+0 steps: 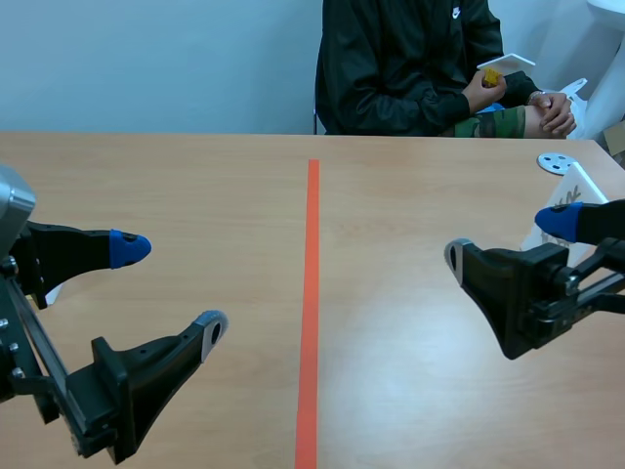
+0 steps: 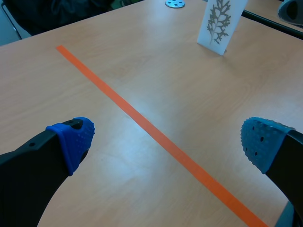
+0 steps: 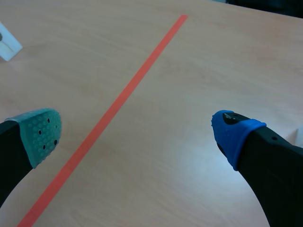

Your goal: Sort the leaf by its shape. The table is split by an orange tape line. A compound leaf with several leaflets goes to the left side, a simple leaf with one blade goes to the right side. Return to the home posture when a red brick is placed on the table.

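Leaf card (image 1: 578, 186) stands upright on the right half of the tabletop (image 1: 195, 186), just behind the right claw and near a small pale disc (image 1: 555, 162); seen from the left wrist, the print on it (image 2: 217, 23) looks branched into several leaflets, so I would call it a compound leaf, though it is small in the frame.

Starting from the left: the left claw (image 1: 171, 289) hangs low over its own half with its fingers spread wide and nothing between them; under it there is only bare wood and the orange tape line (image 1: 312, 293) running away toward the far edge. Across that line the right claw (image 1: 508, 238) is likewise spread and empty, and its blue fingertip sits in front of the card's lower edge in the scene view (whether it touches, I cannot tell). At the far side a person (image 1: 420, 68) sits with a white card and something yellow in hand.

I see no red brick on the tabletop, so by my reckoning the sorting step is the one in hand and the pick has not yet been made. If the leaf is compound as it seems, the card is on the wrong side; the next move would call for the right claw to turn toward it, close on its thin edges without tipping it, and carry it over the tape.
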Tool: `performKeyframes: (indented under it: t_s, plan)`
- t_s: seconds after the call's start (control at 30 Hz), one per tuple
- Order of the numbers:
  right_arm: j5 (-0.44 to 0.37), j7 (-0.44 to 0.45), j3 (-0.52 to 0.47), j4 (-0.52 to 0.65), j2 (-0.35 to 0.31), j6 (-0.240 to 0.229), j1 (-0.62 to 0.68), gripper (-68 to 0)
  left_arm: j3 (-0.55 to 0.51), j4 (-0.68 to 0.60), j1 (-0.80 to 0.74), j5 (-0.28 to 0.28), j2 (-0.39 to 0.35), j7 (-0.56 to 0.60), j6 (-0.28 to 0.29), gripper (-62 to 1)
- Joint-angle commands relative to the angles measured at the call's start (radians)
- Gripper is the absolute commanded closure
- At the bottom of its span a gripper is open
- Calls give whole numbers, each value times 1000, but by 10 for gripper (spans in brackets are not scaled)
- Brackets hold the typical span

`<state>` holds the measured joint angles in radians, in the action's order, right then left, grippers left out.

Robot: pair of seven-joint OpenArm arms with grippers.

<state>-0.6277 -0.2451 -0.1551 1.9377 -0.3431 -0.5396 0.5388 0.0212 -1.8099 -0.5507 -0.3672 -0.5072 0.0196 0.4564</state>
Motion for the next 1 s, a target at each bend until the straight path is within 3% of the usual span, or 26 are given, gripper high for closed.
performKeyframes:
  t_s: [0.0, 0.33, 0.57, 0.97]
  plan:
    - [-8, 15, 13, 9, -5, -1, -7, -679, 1, -4, 5, -11, -3, 17, 0, -623]
    - [-9, 22, 33, 2, -24, -5, -10, -679, 1, -4, 5, -11, -3, 17, 0, -623]
    - [-3, 23, 97, 2, -95, -4, -30, -679, 1, -4, 5, -11, -3, 17, 0, -623]
    - [77, 26, 161, 0, -103, 23, -60, -679, 1, -4, 5, -11, -3, 17, 0, -623]
